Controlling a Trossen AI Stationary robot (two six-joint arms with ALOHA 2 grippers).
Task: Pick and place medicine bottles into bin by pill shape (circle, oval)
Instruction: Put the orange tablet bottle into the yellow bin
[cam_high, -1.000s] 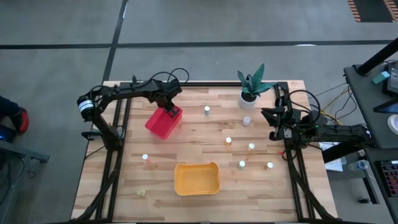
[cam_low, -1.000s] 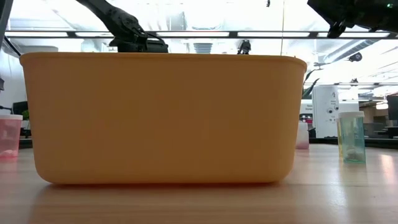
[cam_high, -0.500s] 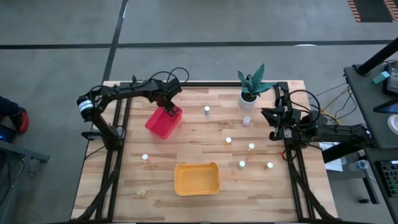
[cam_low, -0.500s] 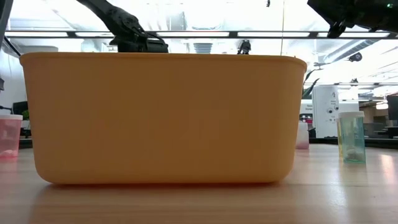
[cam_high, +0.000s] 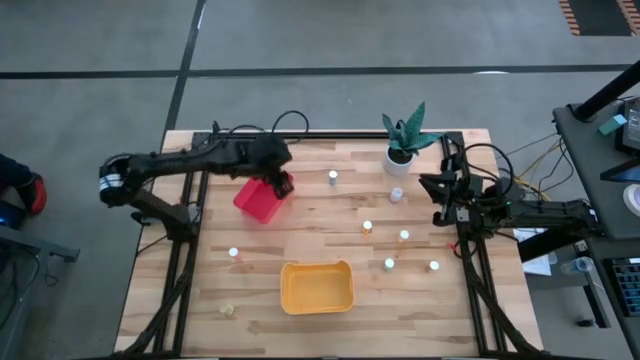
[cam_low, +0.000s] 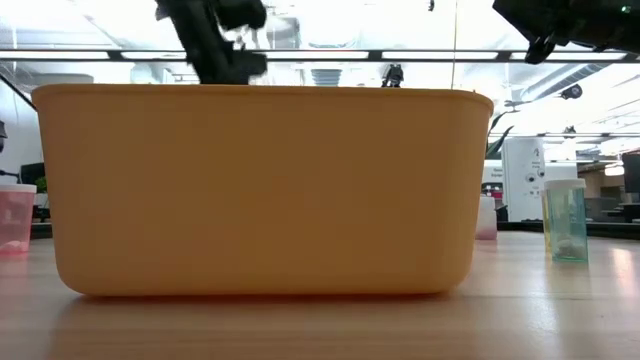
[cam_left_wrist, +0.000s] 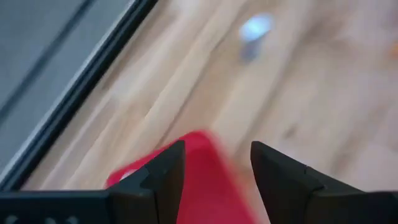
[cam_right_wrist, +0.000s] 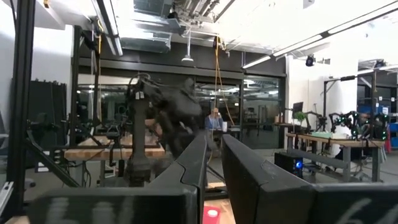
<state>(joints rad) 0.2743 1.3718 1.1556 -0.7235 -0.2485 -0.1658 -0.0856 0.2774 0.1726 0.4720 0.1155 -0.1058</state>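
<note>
The wooden surface (cam_high: 320, 240) carries the yellow-orange bin (cam_high: 317, 287) near its front edge and the red bin (cam_high: 259, 200) toward the back left, with the plant pot (cam_high: 400, 158) at the back. The left hand (cam_high: 282, 185) hangs over the red bin's right edge, fingers (cam_left_wrist: 163, 177) parted with nothing between them, while the right hand (cam_high: 438, 187) waits closed and empty at the right edge. The medicine bottles (cam_high: 367, 227) stand scattered, mostly on the right half, two (cam_high: 233, 254) on the left.

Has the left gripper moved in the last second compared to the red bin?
Yes. In the high view the left gripper has shifted slightly to the right and is now over the red bin's right edge. The bin itself has stayed put.
</note>
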